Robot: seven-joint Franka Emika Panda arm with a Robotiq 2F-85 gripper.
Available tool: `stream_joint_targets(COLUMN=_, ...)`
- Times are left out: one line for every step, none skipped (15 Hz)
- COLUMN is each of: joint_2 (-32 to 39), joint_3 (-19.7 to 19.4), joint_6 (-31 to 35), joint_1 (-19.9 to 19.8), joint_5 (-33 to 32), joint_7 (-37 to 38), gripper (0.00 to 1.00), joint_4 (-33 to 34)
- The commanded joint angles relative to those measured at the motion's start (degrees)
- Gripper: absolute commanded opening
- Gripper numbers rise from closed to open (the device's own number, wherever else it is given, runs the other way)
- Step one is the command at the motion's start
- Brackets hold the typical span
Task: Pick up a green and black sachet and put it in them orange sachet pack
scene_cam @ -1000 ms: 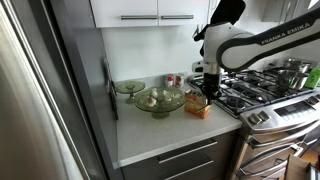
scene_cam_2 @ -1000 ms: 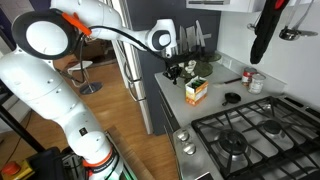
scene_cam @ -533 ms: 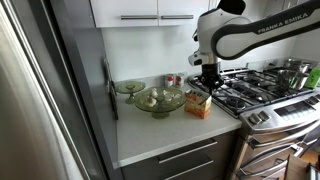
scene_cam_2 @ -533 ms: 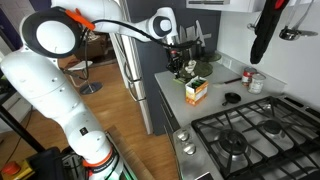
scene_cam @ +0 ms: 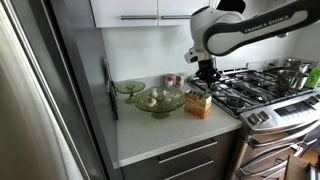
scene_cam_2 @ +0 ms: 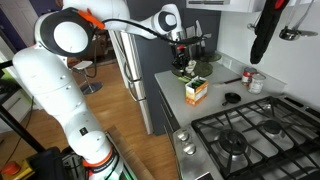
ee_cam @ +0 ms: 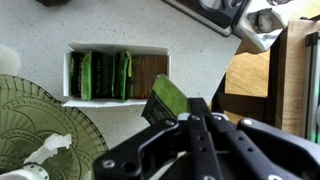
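Tool [ee_cam: 186, 120]: fingers pinched shut on the tiny flat green and black sachet [ee_cam: 164, 99] | Sachet: held above the white speckled worktop [ee_cam: 120, 25], just beside the open top of the small rectangular orange-yellow carton [ee_cam: 149, 71] | Carton: green sachets upright inside, green glass bowl [ee_cam: 40, 125] near.

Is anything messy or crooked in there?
Nothing is spilled or broken. Only the green and black sachet looks crooked. It is tilted in the gripper and not yet in the open orange sachet pack, where other green sachets stand neatly.
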Motion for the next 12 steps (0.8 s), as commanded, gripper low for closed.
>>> stream_joint_targets(joint_2=2.7, joint_3=-0.4, joint_6=-2.1, joint_1=-0.5, joint_5=-1.9, joint_7=-0.8, gripper=0.0, joint_4=3.4)
stream_joint_targets(joint_2=3.0, joint_3=-0.5, joint_6=-2.4, joint_1=-0.7, joint_5=-2.1, joint_7=-0.8, gripper=0.0, joint_4=3.9)
stream_joint_targets(joint_2=3.1, joint_3=-0.7, joint_6=-2.8, joint_1=-0.8, joint_5=-2.4, joint_7=-0.8, gripper=0.0, joint_4=4.3)
stream_joint_targets(joint_2=3.2, joint_3=-0.8, joint_6=-3.2, joint_1=-1.0, joint_5=-2.7, joint_7=-0.7, gripper=0.0, joint_4=4.7)
stream_joint_targets(joint_2=3.3, joint_3=-0.9, joint_6=-3.5, joint_1=-1.0, joint_5=-2.9, joint_7=-0.7, gripper=0.0, joint_4=5.1)
stream_joint_targets(joint_2=3.2, joint_3=-1.0, joint_6=-3.8, joint_1=-1.1, joint_5=-3.2, joint_7=-0.5, gripper=0.0, joint_4=5.4)
stream_joint_targets(joint_2=3.2, joint_3=-1.0, joint_6=-4.2, joint_1=-1.2, joint_5=-3.3, joint_7=-0.5, gripper=0.0, joint_4=5.7)
stream_joint_targets(joint_2=3.1, joint_3=-1.1, joint_6=-4.9, joint_1=-1.2, joint_5=-3.7, joint_7=-0.4, gripper=0.0, joint_4=6.1)
stream_joint_targets(joint_2=3.2, joint_3=-1.0, joint_6=-5.7, joint_1=-1.2, joint_5=-4.0, joint_7=-0.3, gripper=0.0, joint_4=6.5)
stream_joint_targets(joint_2=3.3, joint_3=-1.0, joint_6=-6.6, joint_1=-1.1, joint_5=-4.4, joint_7=-0.2, gripper=0.0, joint_4=6.8)
stream_joint_targets(joint_2=3.5, joint_3=-0.9, joint_6=-7.5, joint_1=-1.0, joint_5=-4.7, joint_7=-0.2, gripper=0.0, joint_4=7.0)
stream_joint_targets(joint_2=3.7, joint_3=-0.8, joint_6=-8.4, joint_1=-0.9, joint_5=-5.0, joint_7=-0.3, gripper=0.0, joint_4=7.2)
